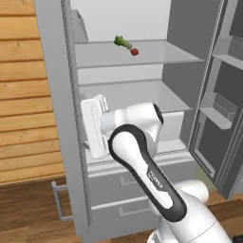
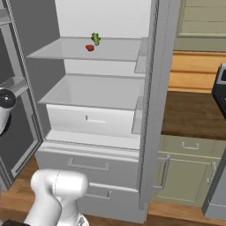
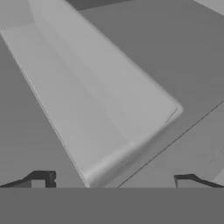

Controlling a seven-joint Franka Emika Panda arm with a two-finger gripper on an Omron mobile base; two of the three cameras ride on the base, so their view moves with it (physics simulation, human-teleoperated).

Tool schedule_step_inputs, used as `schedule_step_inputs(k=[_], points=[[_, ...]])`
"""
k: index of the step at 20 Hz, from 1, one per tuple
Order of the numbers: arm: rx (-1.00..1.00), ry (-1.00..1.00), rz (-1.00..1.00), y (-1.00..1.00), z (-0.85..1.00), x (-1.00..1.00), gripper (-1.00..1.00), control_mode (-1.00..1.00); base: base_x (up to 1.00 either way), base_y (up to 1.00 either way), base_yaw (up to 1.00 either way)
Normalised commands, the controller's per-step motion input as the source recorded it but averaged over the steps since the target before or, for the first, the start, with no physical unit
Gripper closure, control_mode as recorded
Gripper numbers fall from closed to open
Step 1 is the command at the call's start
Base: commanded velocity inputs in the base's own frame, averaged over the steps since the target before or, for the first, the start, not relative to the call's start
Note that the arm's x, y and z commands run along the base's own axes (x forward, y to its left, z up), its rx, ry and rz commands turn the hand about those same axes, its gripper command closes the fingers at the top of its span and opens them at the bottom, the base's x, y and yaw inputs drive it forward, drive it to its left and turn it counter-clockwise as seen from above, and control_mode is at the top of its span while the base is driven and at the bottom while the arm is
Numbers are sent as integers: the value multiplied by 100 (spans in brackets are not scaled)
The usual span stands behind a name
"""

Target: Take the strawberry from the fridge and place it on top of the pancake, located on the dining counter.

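Hand view, claw [image 3: 113, 181] wide open, empty, strawberry [image 1: 135, 51] on upper fridge [image 1: 142, 85] shelf, well apart

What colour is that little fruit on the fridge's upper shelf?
Bright red. The strawberry lies beside a green leafy vegetable; the left base view shows it best.

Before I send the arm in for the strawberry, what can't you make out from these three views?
- Strawberry: too small in both base views to tell whether it touches the green vegetable.
- Gripper: fingertips wide apart in hand view; in left base view the hand sits in plain sight, left of the arm's own joint.
- Fridge top: cut off by the frame edge.
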Motion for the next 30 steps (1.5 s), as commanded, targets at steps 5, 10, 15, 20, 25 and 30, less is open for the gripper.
schedule_step_inputs(k=[5,10,15,20,25,30], points=[[-8,5,0,30,0,31,-100,-100,0,0,0],[-4,11,0,-2,0,29,-100,-100,0,0,0],[-1,8,0,-74,0,2,-100,-100,0,0,0],[-18,11,2,-100,3,20,-100,-100,0,0,0],[-46,1,30,-100,-15,9,-100,-100,0,0,0],[-67,2,51,-71,-56,7,-100,-100,0,0,0]])
